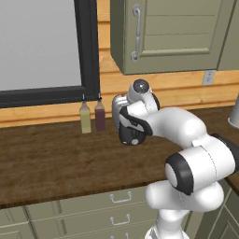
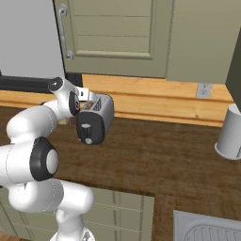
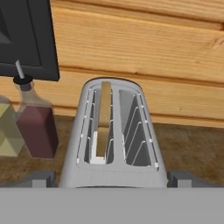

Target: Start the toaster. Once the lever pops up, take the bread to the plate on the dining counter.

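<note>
A shiny silver two-slot toaster (image 3: 114, 140) with a glossy black end panel stands near the back edge of the dark wood-grain counter (image 2: 155, 160), just beside two slim bottles (image 1: 92, 116), one olive and one dark red. A thin pale slice of bread (image 3: 104, 118) stands upright in one slot. The robot's gripper (image 3: 111, 180) hangs above the toaster, its fingers (image 3: 41, 178) spread wide apart, holding nothing.
</note>
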